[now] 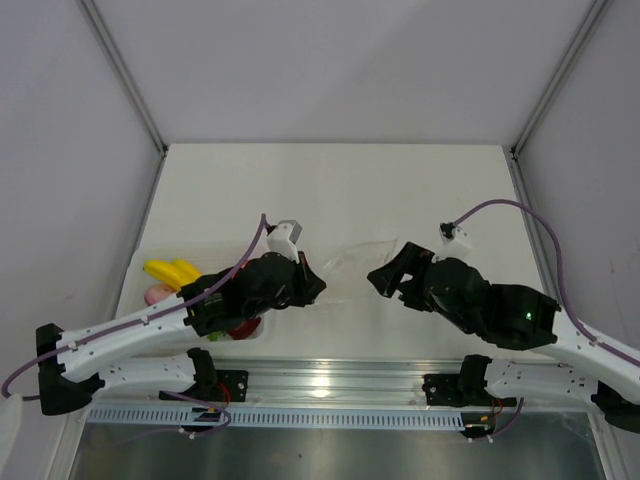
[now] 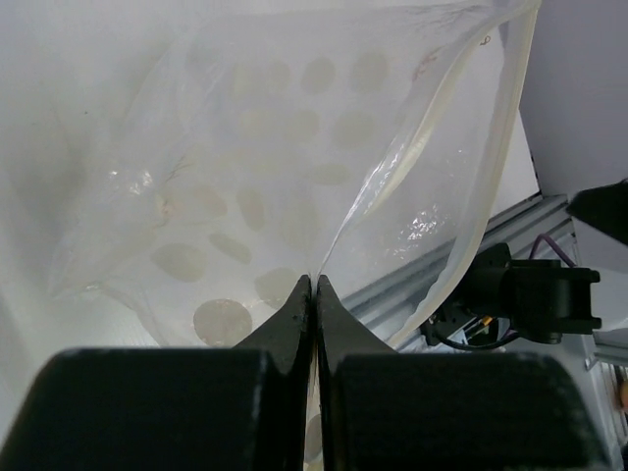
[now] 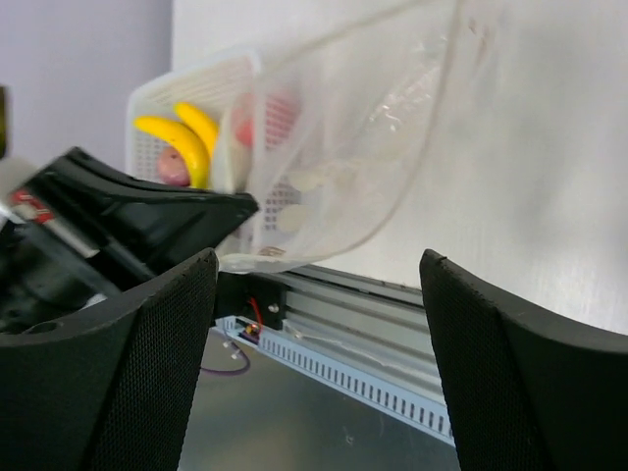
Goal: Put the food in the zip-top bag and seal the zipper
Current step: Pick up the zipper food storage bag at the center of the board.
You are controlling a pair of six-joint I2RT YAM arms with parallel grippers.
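Observation:
The clear zip-top bag hangs between my two grippers and looks empty. My left gripper is shut on one thin edge of the bag, its fingertips pinching the film. A thicker strip, probably the zipper, runs along the bag's right edge. My right gripper is open and empty, just right of the bag, jaws wide apart. The food lies in a white tray at the left: a yellow banana, a pinkish round piece, and a red piece partly under my left arm.
The perforated white tray with the banana stands to the left of my left gripper. The aluminium rail runs along the table's near edge. Grey walls close in the table at both sides and at the back.

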